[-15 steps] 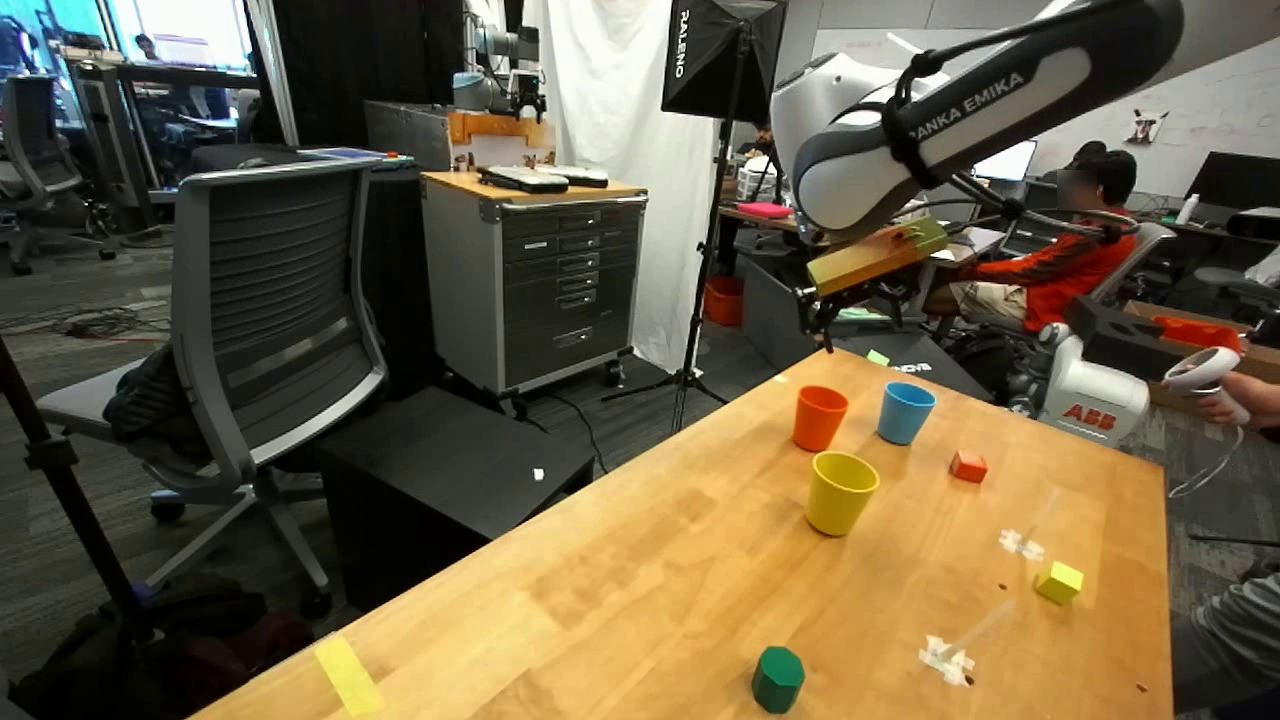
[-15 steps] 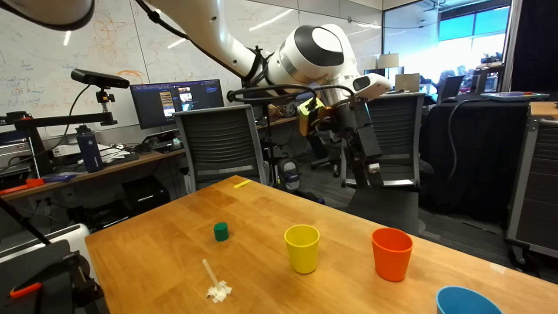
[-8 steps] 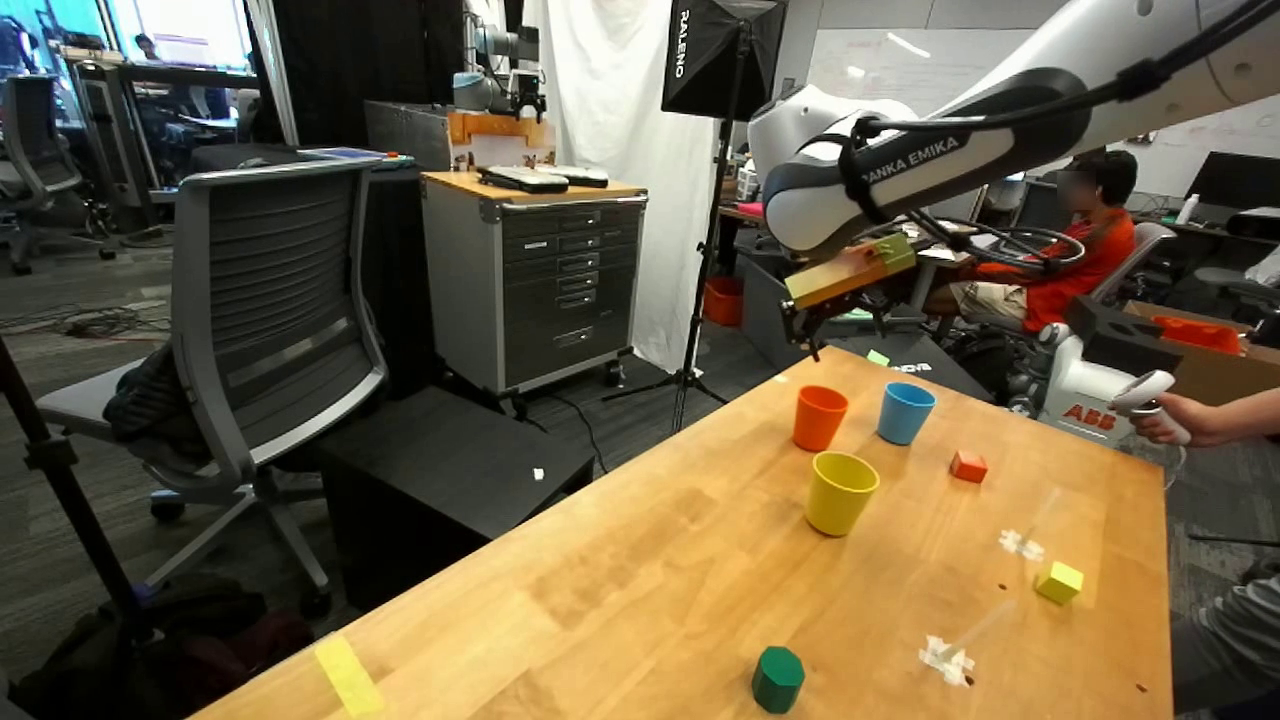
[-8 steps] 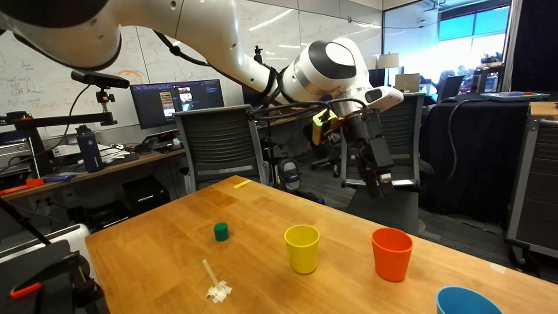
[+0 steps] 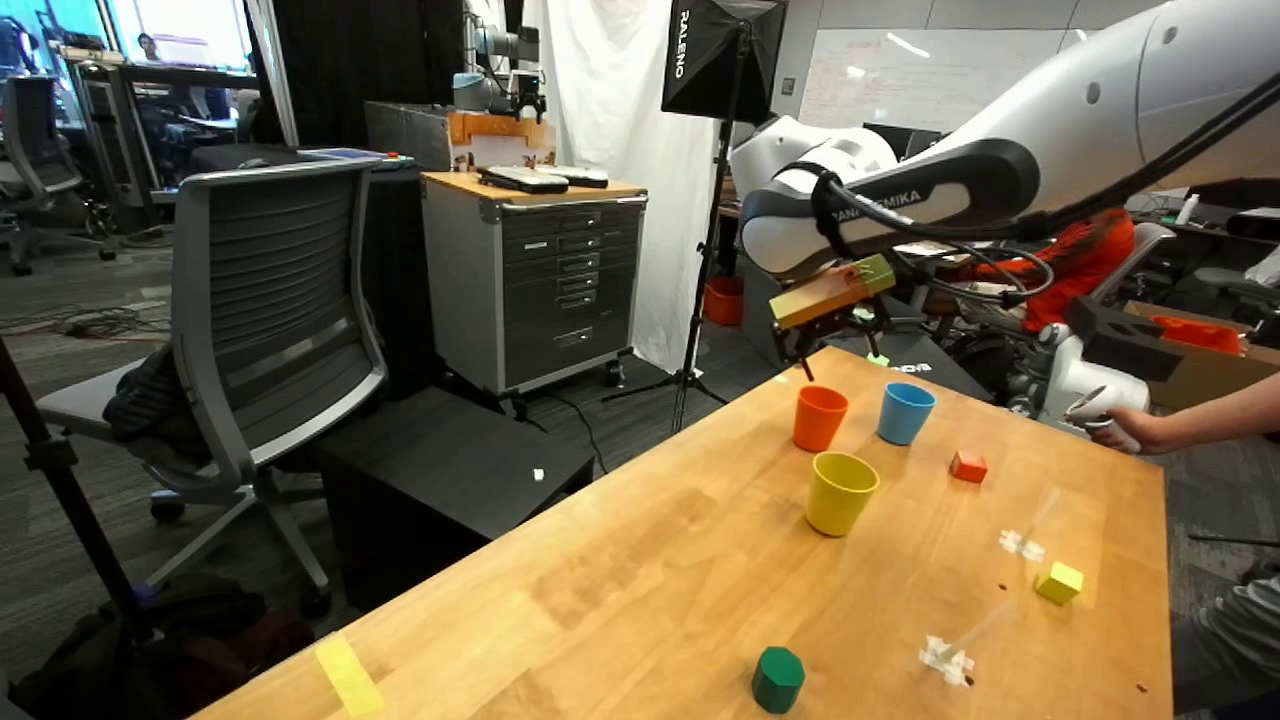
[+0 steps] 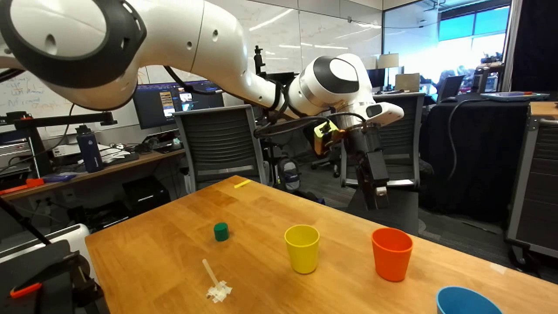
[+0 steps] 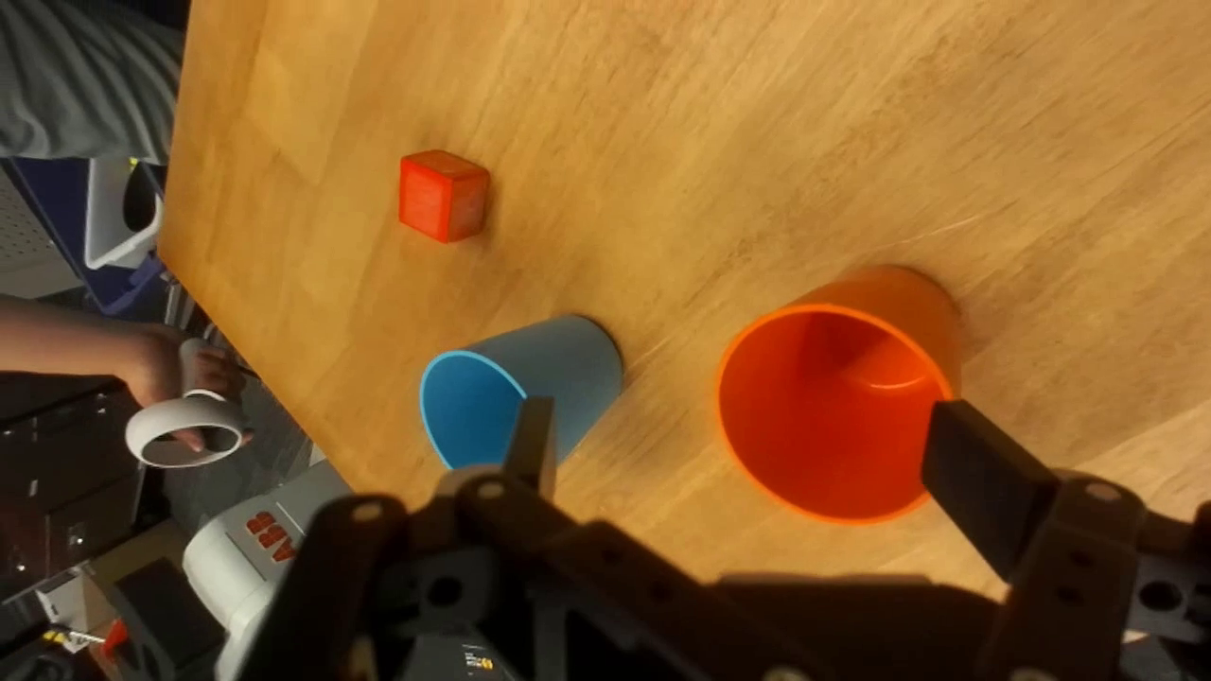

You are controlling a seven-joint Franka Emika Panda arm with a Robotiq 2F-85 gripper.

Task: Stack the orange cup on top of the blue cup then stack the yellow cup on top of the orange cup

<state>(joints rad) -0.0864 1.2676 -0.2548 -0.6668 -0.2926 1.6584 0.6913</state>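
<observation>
Upright on the wooden table, the orange cup (image 5: 820,418) (image 6: 392,255) (image 7: 823,416) stands close beside the blue cup (image 5: 906,413) (image 6: 466,302) (image 7: 582,369). The blue cup is cut off at the bottom of an exterior view. The yellow cup (image 5: 841,493) (image 6: 302,249) also stands upright, outside the wrist view. All three are separate. My gripper (image 7: 743,421) (image 6: 375,204) hangs tilted above the table's edge, higher than the orange cup and apart from it. Its jaws are wide open with nothing held. In the wrist view one finger (image 7: 984,487) overlaps the orange rim, the other partly covers the blue cup.
A red block (image 5: 968,466) (image 7: 443,196) lies near the blue cup. Farther off are a yellow block (image 5: 1059,582) and a green cylinder (image 5: 778,680) (image 6: 221,232). White tape (image 6: 219,291) holds a thin stick to the table. A hand holds a white controller (image 5: 1100,405) beyond the table edge.
My gripper has come down and closer to the orange cup, staying open. The cups and blocks have not moved. The hand with the controller has shifted along the table's edge.
</observation>
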